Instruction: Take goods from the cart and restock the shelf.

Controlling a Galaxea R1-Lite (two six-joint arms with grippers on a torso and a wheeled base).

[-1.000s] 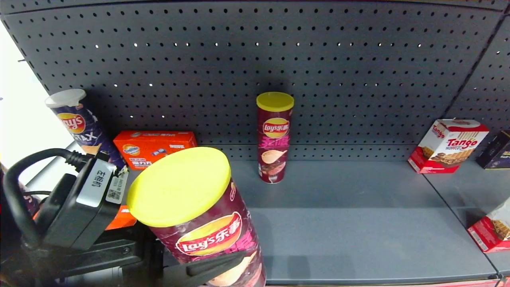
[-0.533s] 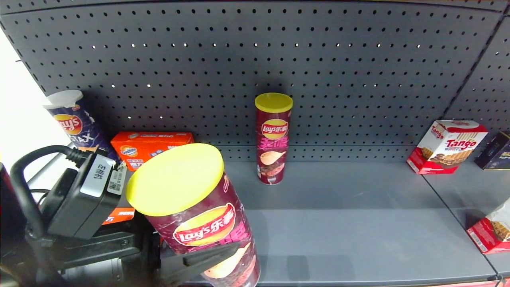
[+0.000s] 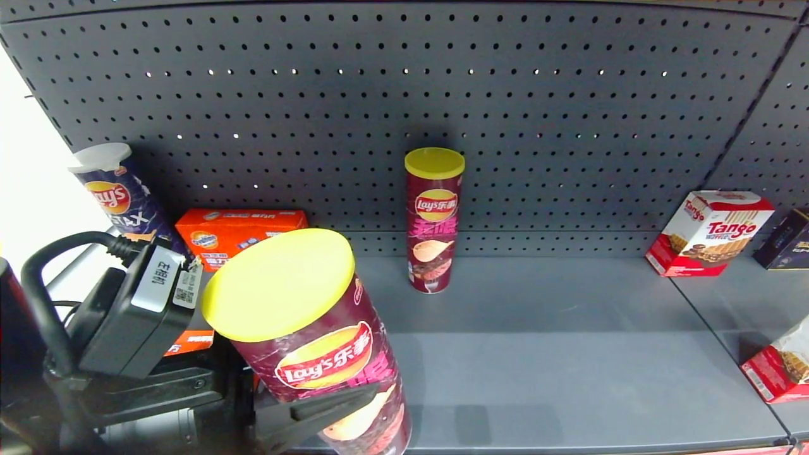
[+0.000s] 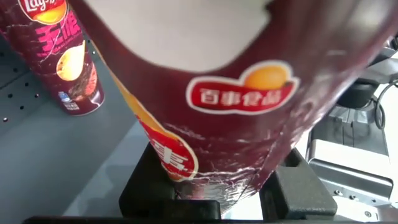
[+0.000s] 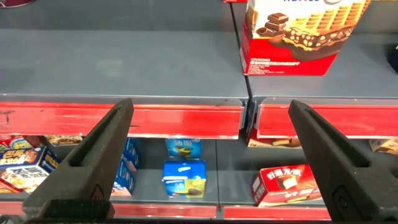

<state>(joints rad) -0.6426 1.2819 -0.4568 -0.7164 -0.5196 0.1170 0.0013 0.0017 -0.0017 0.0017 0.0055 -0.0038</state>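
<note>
My left gripper (image 3: 328,414) is shut on a maroon chips can with a yellow lid (image 3: 310,341), held tilted over the front left of the grey shelf (image 3: 569,354). In the left wrist view the held can (image 4: 249,93) fills the space between the fingers (image 4: 149,186). A matching can (image 3: 434,221) stands upright against the pegboard at mid shelf, also visible as the standing can (image 4: 68,68) in the left wrist view. I cannot tell if the held can's base touches the shelf. My right gripper (image 5: 210,109) is open with nothing between its fingers, facing lower shelves.
A blue chips can (image 3: 123,196) and an orange box (image 3: 240,234) stand at the back left. Wafer boxes (image 3: 711,230) sit at the right, one more (image 3: 780,370) near the front edge. Red price strips (image 5: 186,118) and small boxes (image 5: 183,177) show below.
The held can and my left gripper moved a little forward toward the shelf over the first half second. Since then they have hardly moved.
</note>
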